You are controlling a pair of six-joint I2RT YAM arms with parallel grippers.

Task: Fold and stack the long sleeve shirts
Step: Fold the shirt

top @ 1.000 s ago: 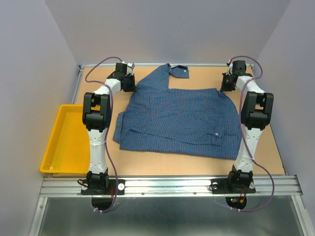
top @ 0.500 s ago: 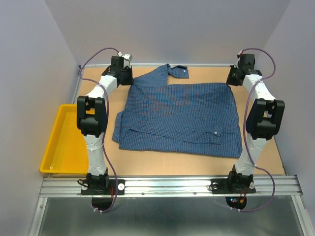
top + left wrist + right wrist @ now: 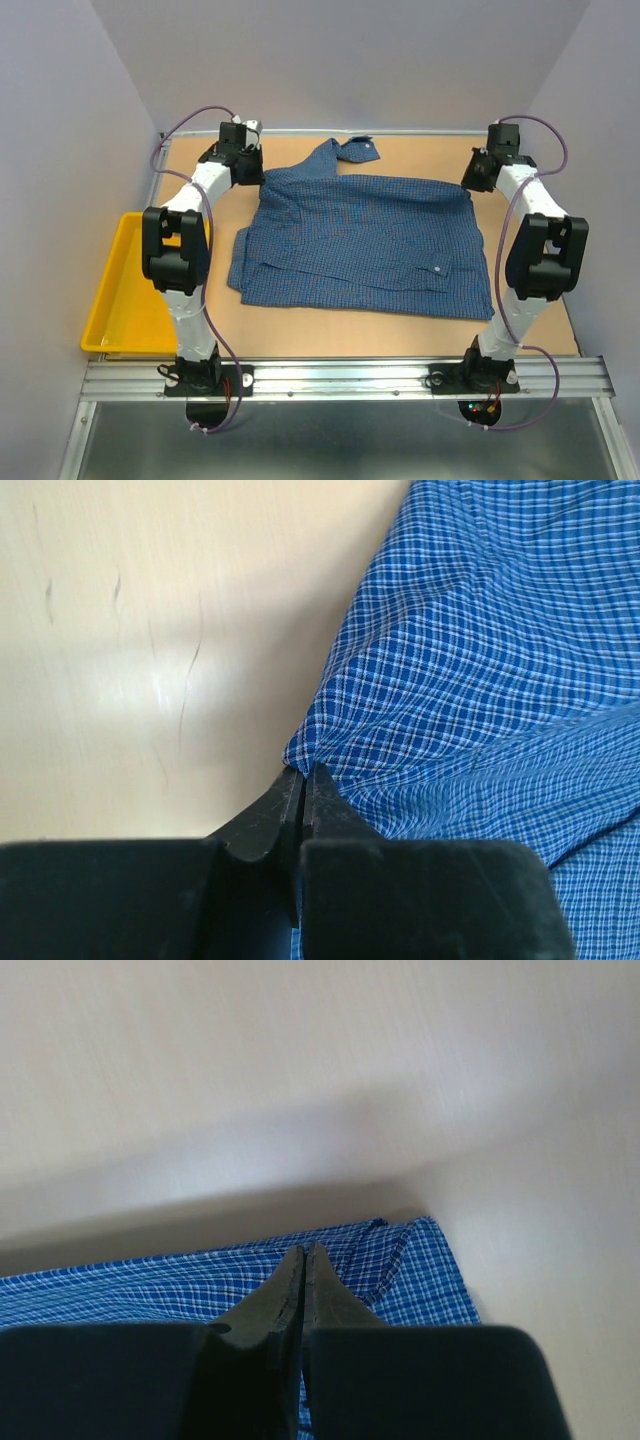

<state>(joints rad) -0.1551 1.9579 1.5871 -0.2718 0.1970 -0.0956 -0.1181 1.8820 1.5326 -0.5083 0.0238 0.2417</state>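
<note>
Blue checked shirt (image 3: 370,240) lies spread on the worktop (image 3: 420,160) between the left pincer (image 3: 303,772) and right pincer (image 3: 304,1250), each pressed together on a thin far-edge corner at its tips, a shallow bite that could slip if either arm pulls unevenly.

Pale lilac walls (image 3: 330,60) enclose a brown tabletop (image 3: 330,335) with a metal front rail (image 3: 340,378).
</note>
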